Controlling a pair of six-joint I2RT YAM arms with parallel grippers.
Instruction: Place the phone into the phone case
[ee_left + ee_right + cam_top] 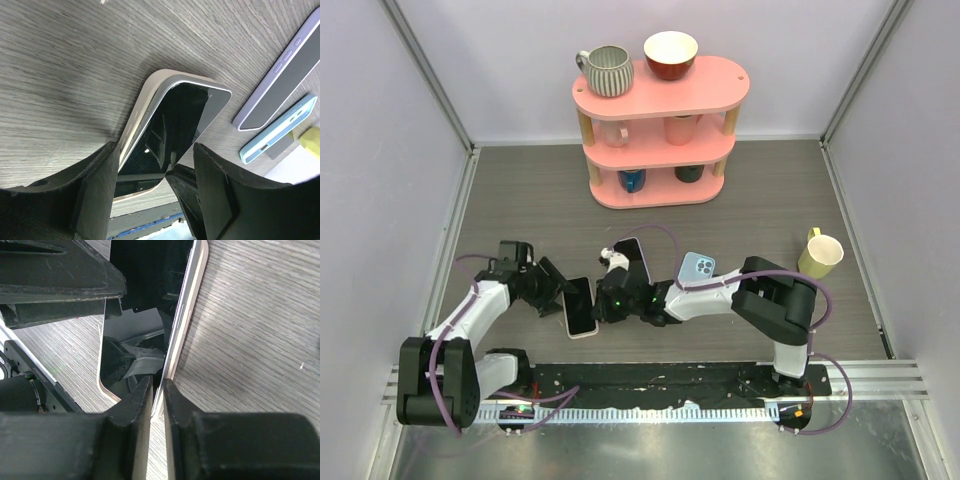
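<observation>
Overhead plus wrist close-ups, phone (pixel 581 306) shared

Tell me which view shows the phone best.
Left wrist: the phone sits mid-frame, its dark screen and the cream case edge beside it clear. The top external view shows it whole but small; the right wrist view shows much of the screen and the edge at the right pincer.

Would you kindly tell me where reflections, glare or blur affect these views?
Left wrist: the phone mirrors dark hardware in its screen; right wrist: the near fingers are blurred and that screen reflects too; top external: glare streaks the metal base.
</observation>
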